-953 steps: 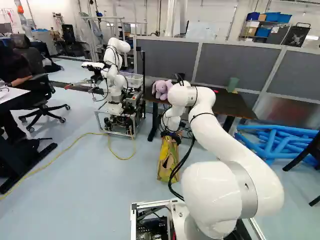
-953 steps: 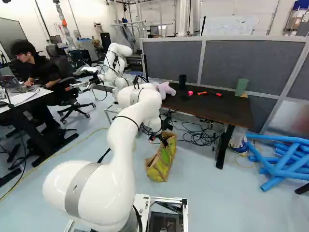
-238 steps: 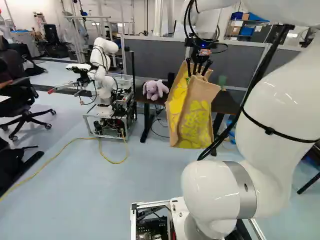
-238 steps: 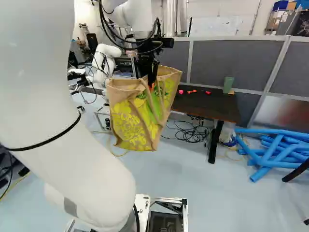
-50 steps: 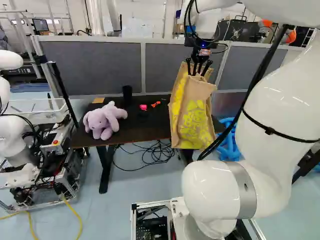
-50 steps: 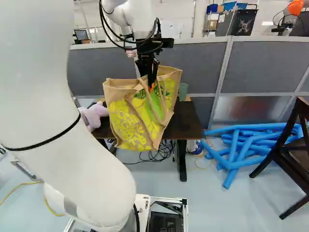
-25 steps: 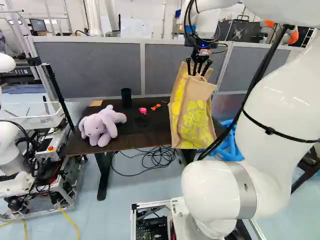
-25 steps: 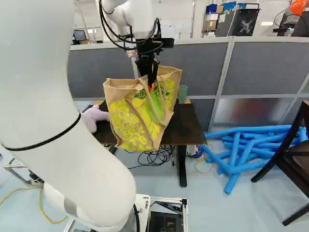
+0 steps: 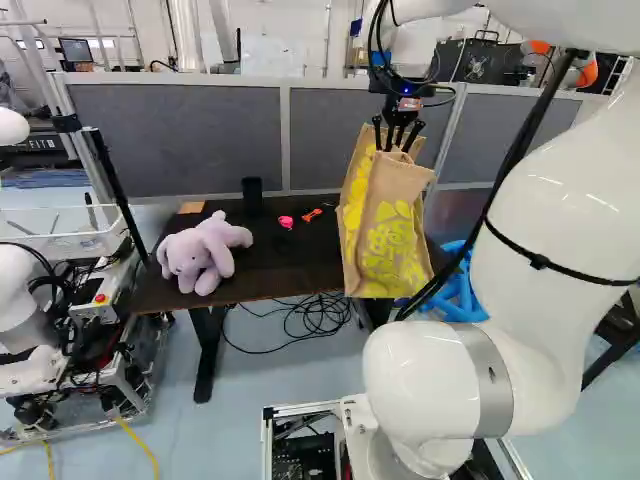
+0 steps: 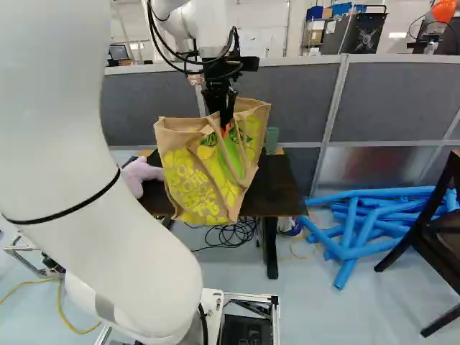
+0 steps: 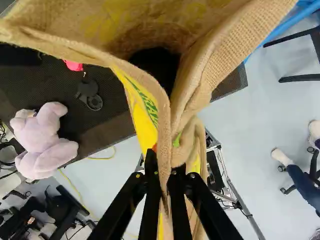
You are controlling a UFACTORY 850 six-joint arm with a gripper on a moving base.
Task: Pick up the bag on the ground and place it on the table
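In the right base view my gripper (image 10: 226,118) is up at the top of the tan and yellow bag (image 10: 205,176), which hangs from it in the air. The wrist view has the gripper (image 11: 164,172) shut on the burlap edge or handle of the bag (image 11: 145,107), cloth pinched between both fingers. The dark table (image 9: 265,265) stands behind the bag in the left base view; the bag covers part of its right side. Whether bag and table touch, I cannot tell.
A purple plush toy (image 9: 205,253), a black cup (image 9: 252,190) and small pink (image 9: 285,221) and orange items are on the table. Another robot (image 9: 30,330) stands at the left. Blue tubes (image 10: 359,223) and a dark chair (image 10: 431,237) are right of the table; grey partitions stand behind.
The base has moved, turning right and coming nearer the table, mostly before the last half second. Arm and held bag have kept their pose over the last second.
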